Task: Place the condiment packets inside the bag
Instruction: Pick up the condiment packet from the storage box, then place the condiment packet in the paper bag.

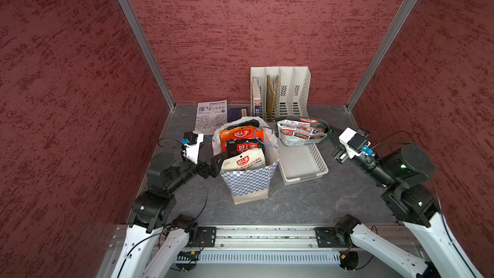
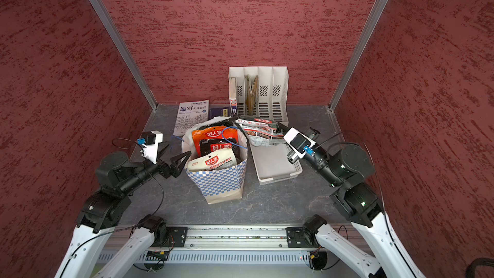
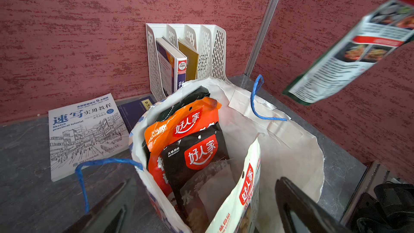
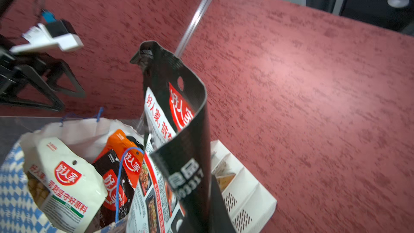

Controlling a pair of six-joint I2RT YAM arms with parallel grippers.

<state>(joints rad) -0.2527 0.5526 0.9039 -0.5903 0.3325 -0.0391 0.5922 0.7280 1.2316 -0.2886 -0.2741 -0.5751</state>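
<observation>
Nearest, the bag is stood upright on the table, its mouth spread wide so that packets can be dropped in from above; at least three are already seen inside it, a white packet at the front, a black packet behind it and an orange packet farther back, each stood on edge, probably because the bag is narrow; the left gripper is held spread wide and empty at the bag's left rim, one finger just beside the paper, seemingly to steady the mouth, though contact cannot be told; to the bag's right a white basket is set; above its far end a printed packet is pinched by one edge in the clenched right gripper, lifted clear of the basket and just beside the bag's right rim, so a short carry over the mouth is judged to remain; at the back wall a book and a file rack are set aside, no part of the task.
</observation>
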